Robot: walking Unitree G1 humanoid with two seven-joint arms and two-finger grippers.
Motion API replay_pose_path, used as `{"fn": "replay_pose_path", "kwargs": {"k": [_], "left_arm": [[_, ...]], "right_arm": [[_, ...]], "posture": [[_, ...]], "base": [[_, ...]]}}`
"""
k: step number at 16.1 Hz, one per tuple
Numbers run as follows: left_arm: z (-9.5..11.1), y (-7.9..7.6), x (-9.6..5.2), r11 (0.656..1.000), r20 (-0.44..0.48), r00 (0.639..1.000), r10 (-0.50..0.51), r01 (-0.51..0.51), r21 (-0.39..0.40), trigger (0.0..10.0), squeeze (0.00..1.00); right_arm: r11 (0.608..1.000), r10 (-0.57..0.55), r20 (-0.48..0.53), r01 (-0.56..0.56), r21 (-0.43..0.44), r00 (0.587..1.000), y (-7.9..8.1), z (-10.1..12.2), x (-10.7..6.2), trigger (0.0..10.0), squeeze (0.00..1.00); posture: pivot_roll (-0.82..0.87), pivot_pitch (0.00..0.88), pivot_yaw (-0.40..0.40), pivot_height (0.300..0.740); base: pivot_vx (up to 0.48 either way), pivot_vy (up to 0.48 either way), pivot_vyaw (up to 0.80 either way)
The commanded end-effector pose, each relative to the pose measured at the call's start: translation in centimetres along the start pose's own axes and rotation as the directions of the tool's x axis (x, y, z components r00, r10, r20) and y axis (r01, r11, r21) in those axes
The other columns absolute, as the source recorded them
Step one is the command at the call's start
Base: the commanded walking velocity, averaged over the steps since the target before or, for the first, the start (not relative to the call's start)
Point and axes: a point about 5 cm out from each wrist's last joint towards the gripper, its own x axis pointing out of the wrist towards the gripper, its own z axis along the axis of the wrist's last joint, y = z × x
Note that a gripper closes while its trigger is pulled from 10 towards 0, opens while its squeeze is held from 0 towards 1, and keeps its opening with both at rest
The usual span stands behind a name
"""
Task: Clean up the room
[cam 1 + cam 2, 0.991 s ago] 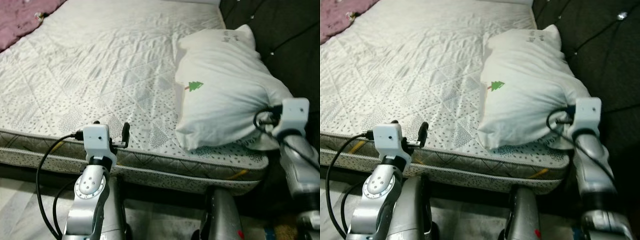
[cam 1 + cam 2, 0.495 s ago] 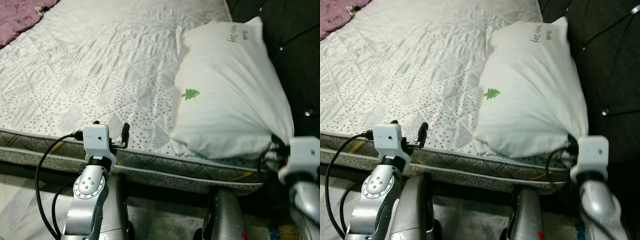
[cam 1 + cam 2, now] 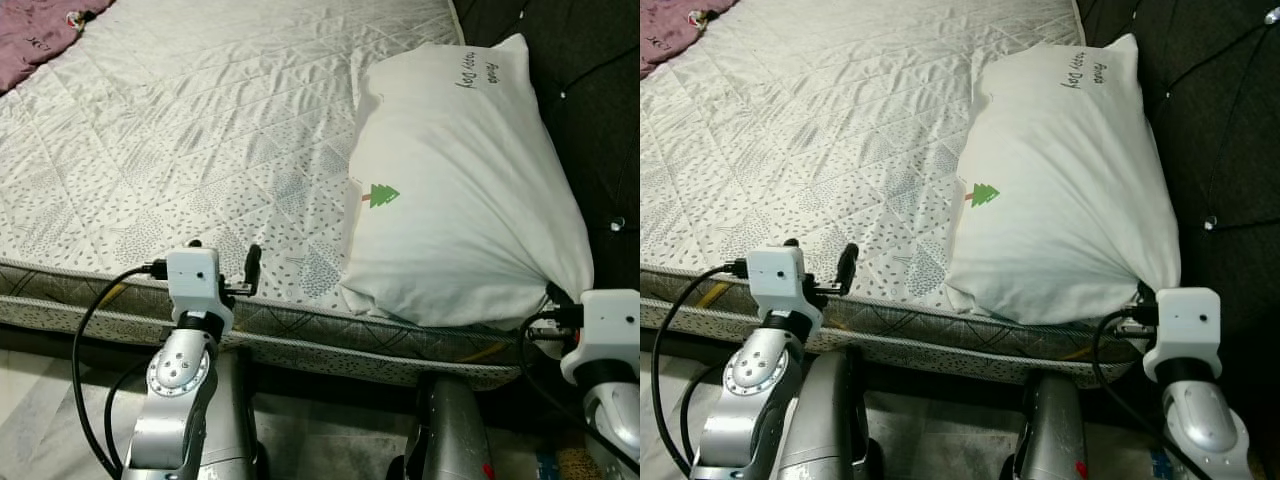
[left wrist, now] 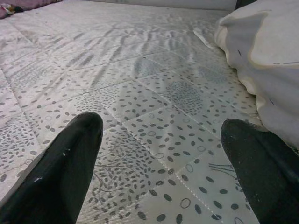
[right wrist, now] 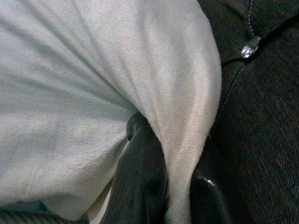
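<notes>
A white pillow [image 3: 460, 190] with a small green tree print lies lengthwise on the bed's right side, next to the dark tufted headboard [image 3: 590, 90]. My right gripper [image 5: 175, 186] is shut on the pillow's [image 5: 93, 84] near corner, the cloth pinched between its black fingers [image 5: 140, 182]. The right wrist [image 3: 598, 335] sits at that corner, at the mattress's near right end. My left gripper [image 4: 161, 158] is open, hovering just over the patterned mattress [image 3: 200, 120] near its front edge, well left of the pillow [image 4: 266, 60], with nothing between its fingers [image 4: 60, 163].
A purple blanket [image 3: 35, 25] lies at the bed's far left corner. The headboard [image 3: 1220, 120] runs along the right. The mattress's front edge [image 3: 300, 340] is just ahead of my body, with pale floor [image 3: 40, 420] below.
The right gripper pulled the pillow's corner back toward the mattress's near edge, stretching the bunched pillow out lengthwise. The camera tilted slightly. The left arm stayed still.
</notes>
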Motion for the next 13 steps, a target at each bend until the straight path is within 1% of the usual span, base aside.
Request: {"fn": "replay_pose_path", "kwargs": {"k": [1, 2, 4, 5, 6, 8, 11, 13], "left_arm": [[-0.4, -0.1, -0.1, 1.000, -0.021, 1.000, 0.003, -0.003, -0.004, 10.0, 0.00], [-0.3, -0.1, 0.0, 1.000, -0.020, 1.000, 0.002, -0.002, -0.003, 10.0, 0.00], [-0.3, 0.0, 0.1, 1.000, -0.018, 1.000, 0.004, -0.004, -0.001, 10.0, 0.00], [-0.2, 0.0, 0.2, 1.000, -0.016, 1.000, 0.006, -0.006, 0.000, 10.0, 0.00], [-0.2, 0.0, 0.2, 1.000, -0.015, 1.000, 0.007, -0.007, 0.000, 10.0, 0.00], [-0.2, 0.1, 0.1, 1.000, -0.013, 1.000, 0.012, -0.012, 0.000, 10.0, 0.00], [-0.3, 0.3, -0.1, 1.000, -0.017, 1.000, 0.022, -0.022, 0.001, 10.0, 0.00], [-0.4, 0.1, -0.1, 1.000, -0.019, 1.000, 0.018, -0.018, 0.001, 10.0, 0.00]], "right_arm": [[0.991, -0.124, -0.024, 0.123, -0.052, 0.992, -2.7, -0.5, -0.2, 0.0, 0.00], [0.988, -0.148, -0.018, 0.147, -0.049, 0.989, -3.4, -0.2, 1.0, 0.0, 0.00], [0.987, -0.158, -0.001, 0.158, -0.029, 0.987, -3.8, 0.3, 2.7, 0.0, 0.00], [0.984, -0.177, 0.019, 0.177, -0.012, 0.984, -4.2, 1.0, 4.2, 0.0, 0.00], [0.980, -0.201, 0.028, 0.201, 0.000, 0.979, -4.6, 1.4, 5.0, 0.0, 0.00], [0.971, -0.238, 0.011, 0.237, 0.025, 0.971, -5.5, 1.5, 6.4, 0.0, 0.00], [0.964, -0.263, 0.021, 0.262, 0.035, 0.965, -6.1, 1.8, 7.4, 0.0, 0.00], [0.964, -0.262, 0.020, 0.261, 0.043, 0.965, -5.9, 1.6, 7.7, 0.0, 0.00]], "posture": [[-0.07, 0.132, -0.019, 0.499], [-0.07, 0.131, -0.019, 0.499], [-0.07, 0.131, -0.019, 0.499], [-0.06, 0.129, -0.021, 0.499], [-0.06, 0.129, -0.021, 0.499], [-0.05, 0.125, -0.027, 0.499], [-0.04, 0.126, -0.032, 0.499], [-0.05, 0.125, -0.032, 0.499]], "base": [[0.000, 0.000, 0.00], [0.000, 0.000, 0.00], [0.000, 0.000, 0.00], [0.000, 0.000, 0.00], [0.000, 0.000, 0.00], [0.000, 0.000, 0.00], [0.000, 0.000, 0.00], [0.000, 0.000, 0.00]]}}
